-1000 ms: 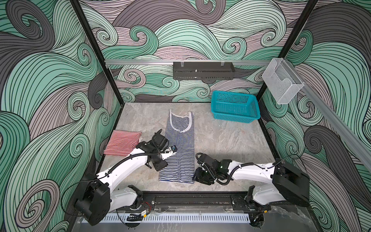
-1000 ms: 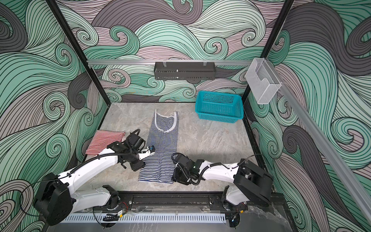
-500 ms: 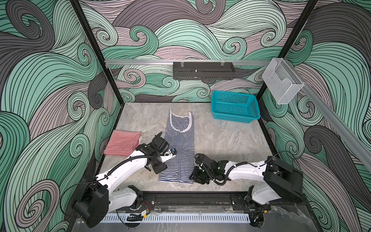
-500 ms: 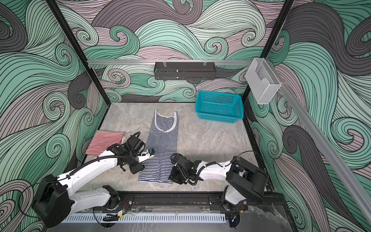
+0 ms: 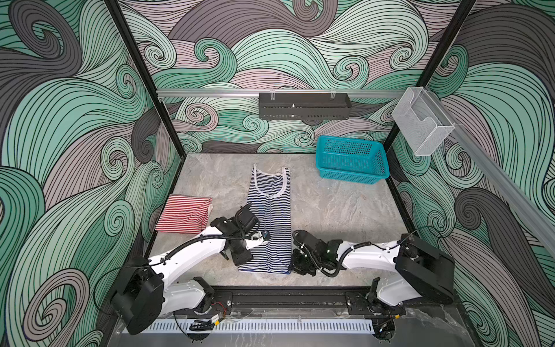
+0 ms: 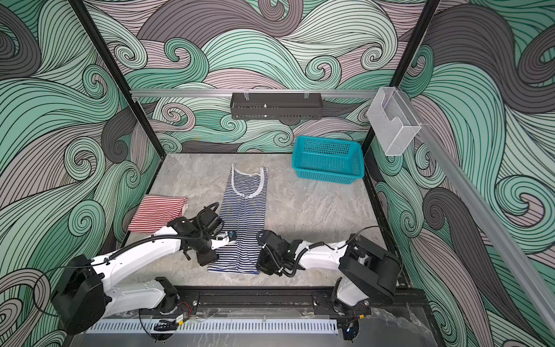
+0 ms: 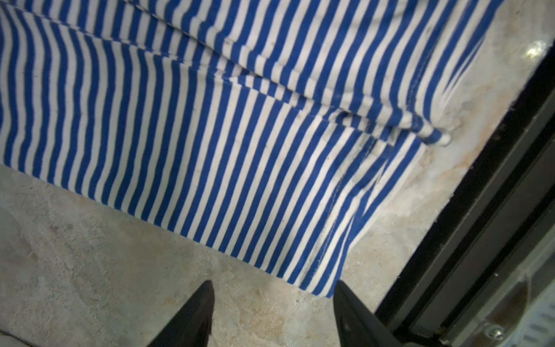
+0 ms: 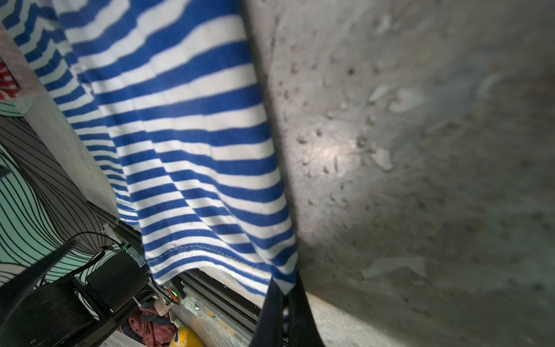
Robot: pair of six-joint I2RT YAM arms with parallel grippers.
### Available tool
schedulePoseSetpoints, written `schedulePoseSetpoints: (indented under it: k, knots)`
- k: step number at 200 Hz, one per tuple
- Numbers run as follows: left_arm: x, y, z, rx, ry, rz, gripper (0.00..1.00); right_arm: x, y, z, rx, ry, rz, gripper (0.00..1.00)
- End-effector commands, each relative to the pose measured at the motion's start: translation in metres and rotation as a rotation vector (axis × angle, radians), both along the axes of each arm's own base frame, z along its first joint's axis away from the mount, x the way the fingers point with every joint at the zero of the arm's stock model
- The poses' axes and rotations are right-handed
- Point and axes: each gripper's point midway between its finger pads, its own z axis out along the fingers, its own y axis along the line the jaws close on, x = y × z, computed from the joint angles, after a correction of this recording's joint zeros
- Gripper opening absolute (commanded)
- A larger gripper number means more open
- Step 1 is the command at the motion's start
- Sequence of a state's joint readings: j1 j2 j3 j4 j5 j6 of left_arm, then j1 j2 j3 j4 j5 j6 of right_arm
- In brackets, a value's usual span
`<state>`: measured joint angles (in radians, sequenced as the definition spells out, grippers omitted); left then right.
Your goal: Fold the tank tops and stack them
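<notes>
Navy-and-white tank top [image 5: 270, 222] lies lengthwise mid-bench [image 5: 330, 216], straps toward the back wall, hem near the front rail. The red-and-white tank top [image 5: 183, 217] sits folded at the bench's left edge, apart from it, and a teal mesh basket [image 5: 350, 162] stands at the back right. Right hand [image 8: 284, 285]: fingers pressed together, clamped on the navy top's near right hem corner. Left hand [image 7: 272, 285]: fingers apart over bare bench just beside the near left hem corner, not touching cloth.
</notes>
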<state>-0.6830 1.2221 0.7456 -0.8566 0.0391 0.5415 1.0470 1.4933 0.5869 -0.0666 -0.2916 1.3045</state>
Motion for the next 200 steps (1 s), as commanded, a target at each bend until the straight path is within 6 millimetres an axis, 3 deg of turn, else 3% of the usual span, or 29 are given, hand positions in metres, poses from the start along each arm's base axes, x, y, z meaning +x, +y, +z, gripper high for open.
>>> schedulePoseSetpoints:
  k: [1,36,110,152,200]
  knots:
    - [-0.009,-0.005,-0.002,0.013,0.038,-0.055,0.67,-0.001,-0.027,-0.01,-0.103,0.013,-0.016,0.02]
    - [-0.018,-0.019,-0.009,0.024,0.049,-0.118,0.66,0.006,-0.035,0.001,-0.113,-0.009,-0.004,0.01]
    - [-0.047,-0.043,-0.025,0.038,0.119,-0.224,0.53,0.012,-0.035,0.002,-0.098,-0.014,-0.011,0.0]
    - [-0.049,-0.04,-0.041,0.103,0.133,-0.235,0.42,0.015,-0.033,0.006,-0.095,-0.024,-0.004,0.0]
    - [-0.054,-0.034,-0.044,0.137,0.156,-0.252,0.41,0.016,-0.04,0.007,-0.105,-0.024,-0.008,0.0]
